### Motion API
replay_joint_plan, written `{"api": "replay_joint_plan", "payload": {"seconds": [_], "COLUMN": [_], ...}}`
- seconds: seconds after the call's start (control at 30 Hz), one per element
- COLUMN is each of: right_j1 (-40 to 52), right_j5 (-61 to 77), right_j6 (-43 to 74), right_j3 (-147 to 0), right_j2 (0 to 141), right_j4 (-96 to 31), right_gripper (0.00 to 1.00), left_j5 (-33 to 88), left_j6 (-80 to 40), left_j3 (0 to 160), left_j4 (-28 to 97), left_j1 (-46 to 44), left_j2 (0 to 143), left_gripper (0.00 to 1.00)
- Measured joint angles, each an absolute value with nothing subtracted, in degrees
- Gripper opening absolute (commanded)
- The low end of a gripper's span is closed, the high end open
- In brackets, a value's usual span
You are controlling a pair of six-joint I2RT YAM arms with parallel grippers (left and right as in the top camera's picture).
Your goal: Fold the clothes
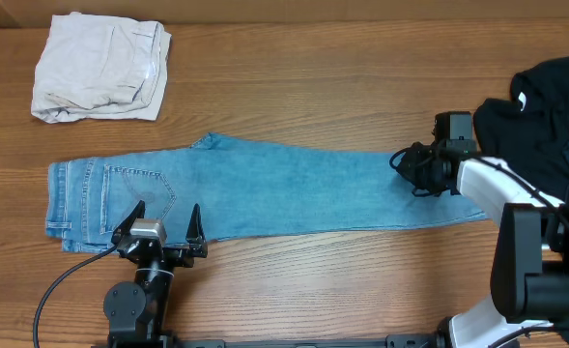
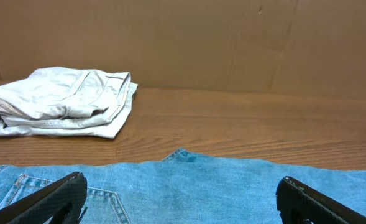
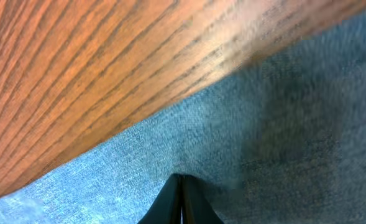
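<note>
The light-blue jeans (image 1: 284, 188) lie flat and lengthwise across the table, waist and stitched back pocket (image 1: 149, 193) at the left. My left gripper (image 1: 162, 224) is open over the jeans' near edge by the pocket; its wide-apart fingers frame the denim (image 2: 183, 186) in the left wrist view. My right gripper (image 1: 405, 164) is shut, its fingertips (image 3: 181, 180) pinched together on the denim of the leg near its far edge. The off-white garment (image 1: 100, 68) lies folded at the back left. The black garment with a white tag (image 1: 545, 106) lies bunched at the right.
Bare wooden table (image 1: 361, 77) stretches behind the jeans and in front of them. A brown cardboard wall (image 2: 232, 43) stands behind the table. The right arm's white link (image 1: 501, 188) lies over the jeans' hem end.
</note>
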State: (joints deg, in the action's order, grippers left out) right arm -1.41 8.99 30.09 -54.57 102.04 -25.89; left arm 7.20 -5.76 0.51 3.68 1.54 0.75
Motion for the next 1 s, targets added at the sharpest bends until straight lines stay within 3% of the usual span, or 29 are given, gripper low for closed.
{"api": "replay_joint_plan", "payload": {"seconds": [0.1,0.13,0.2,0.3,0.33,0.37,0.43,0.63,0.8,1.0], "right_j1": [-1.8,-2.3,-3.4,-6.0,-7.7,-9.3,-13.5,-27.0,-33.6,-33.8], "right_j5": [7.9,7.0,5.7,3.6,2.9,2.4,1.7,1.4,6.1,9.1], "right_j6": [28.4,27.8,27.0,26.6,26.3,26.0,24.8,21.2,18.0,15.8], "right_j3": [-60.7,-64.4,-71.7,-80.3,-82.8,-84.3,-85.6,-84.5,-84.0,-84.0], "right_j2": [103.1,103.3,103.5,103.5,103.5,103.3,103.2,103.2,103.2,103.6], "right_j4": [-35.5,-39.2,-47.9,-56.6,-59.4,-60.7,-63.1,-65.6,-65.0,-64.4], "right_gripper": [0.05,0.1,0.34,0.39,0.5,0.5,0.45,0.04,0.04,0.04], "left_j5": [7.2,7.2,7.2,7.2,7.2,7.2,7.2,7.2,7.2,7.2], "left_j6": [-5.7,-5.8,-5.8,-5.7,-5.7,-5.8,-5.8,-5.8,-5.7,-5.8], "left_j3": [0.5,0.5,0.5,0.5,0.5,0.5,0.5,0.5,0.5,0.5], "left_j4": [3.7,3.7,3.6,3.7,3.7,3.7,3.7,3.7,3.7,3.7], "left_j1": [1.5,1.5,1.5,1.5,1.5,1.5,1.5,1.5,1.5,1.5], "left_j2": [0.8,0.7,0.7,0.7,0.7,0.7,0.8,0.8,0.7,0.7], "left_gripper": [1.0,1.0,1.0,1.0,1.0,1.0,1.0,1.0,1.0,1.0]}}
